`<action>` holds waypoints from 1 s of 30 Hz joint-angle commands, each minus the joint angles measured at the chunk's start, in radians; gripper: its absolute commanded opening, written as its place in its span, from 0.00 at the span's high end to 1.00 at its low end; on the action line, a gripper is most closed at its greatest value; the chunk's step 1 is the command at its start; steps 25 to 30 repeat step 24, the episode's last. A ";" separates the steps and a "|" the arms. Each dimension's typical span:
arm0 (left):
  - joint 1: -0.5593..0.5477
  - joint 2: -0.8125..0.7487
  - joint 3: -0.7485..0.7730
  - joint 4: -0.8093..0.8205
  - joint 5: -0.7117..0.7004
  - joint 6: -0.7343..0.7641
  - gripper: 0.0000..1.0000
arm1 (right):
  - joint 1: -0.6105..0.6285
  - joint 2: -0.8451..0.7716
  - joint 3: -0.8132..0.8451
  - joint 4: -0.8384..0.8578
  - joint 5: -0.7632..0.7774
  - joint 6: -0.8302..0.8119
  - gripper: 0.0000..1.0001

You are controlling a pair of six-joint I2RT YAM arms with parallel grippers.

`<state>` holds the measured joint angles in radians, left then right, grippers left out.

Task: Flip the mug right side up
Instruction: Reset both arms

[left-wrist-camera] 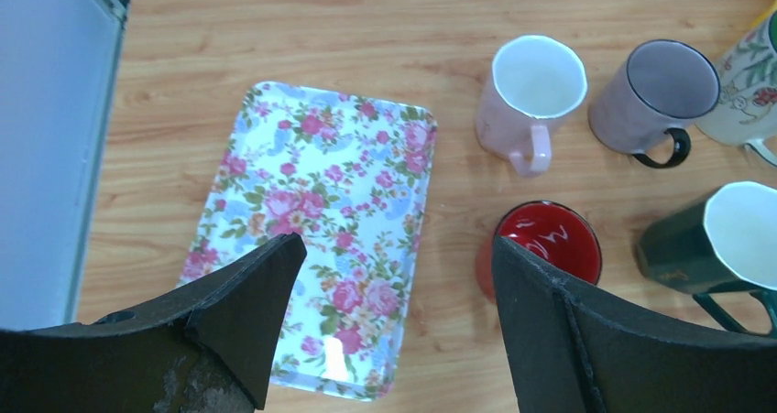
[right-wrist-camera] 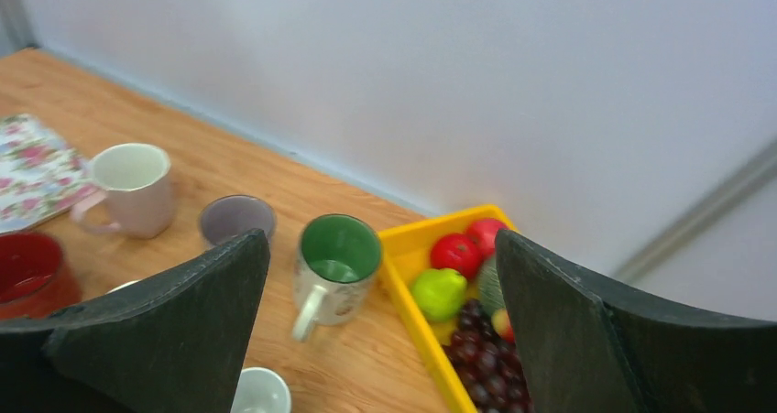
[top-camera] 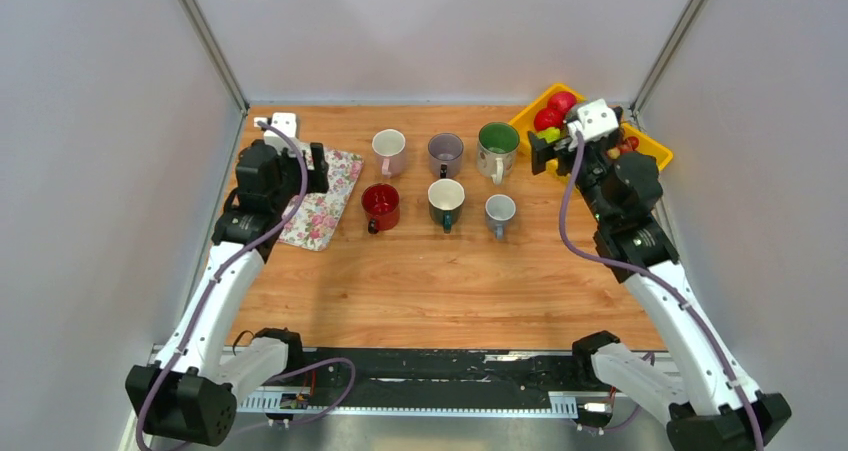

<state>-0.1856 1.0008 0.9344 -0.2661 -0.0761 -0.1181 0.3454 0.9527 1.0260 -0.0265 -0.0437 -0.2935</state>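
Both tools gape empty: left tool (left-wrist-camera: 394, 248) over a glossy flowered tray (left-wrist-camera: 321, 221), right tool (right-wrist-camera: 380, 248) near a yellow plastic bin (right-wrist-camera: 399, 248) of fruit (right-wrist-camera: 458, 253). Between them, six round mugs (top-camera: 445, 199) stand mouth-up on my wooden desk (top-camera: 450, 291).

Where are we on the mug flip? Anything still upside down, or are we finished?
Looks done: every mug in view shows an open mouth facing up, from the pink mug and red mug to the green-lined mug and small blue mug. In hand: nothing. The left gripper hangs open above the floral tray, and the right gripper is open by the fruit bin. Left: no upside-down mug visible, so probably nothing.
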 commanded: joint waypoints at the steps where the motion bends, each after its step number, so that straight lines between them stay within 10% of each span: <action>1: 0.111 -0.010 0.064 0.018 0.171 0.093 0.14 | -0.003 -0.157 -0.051 -0.005 0.325 -0.049 0.00; 13: 0.296 -0.117 0.081 0.007 0.289 0.116 0.14 | -0.030 -0.476 -0.060 -0.072 0.602 -0.122 0.00; 30: 0.299 -0.215 0.058 0.004 0.310 0.174 0.14 | -0.061 -0.488 -0.067 -0.095 0.542 -0.029 0.00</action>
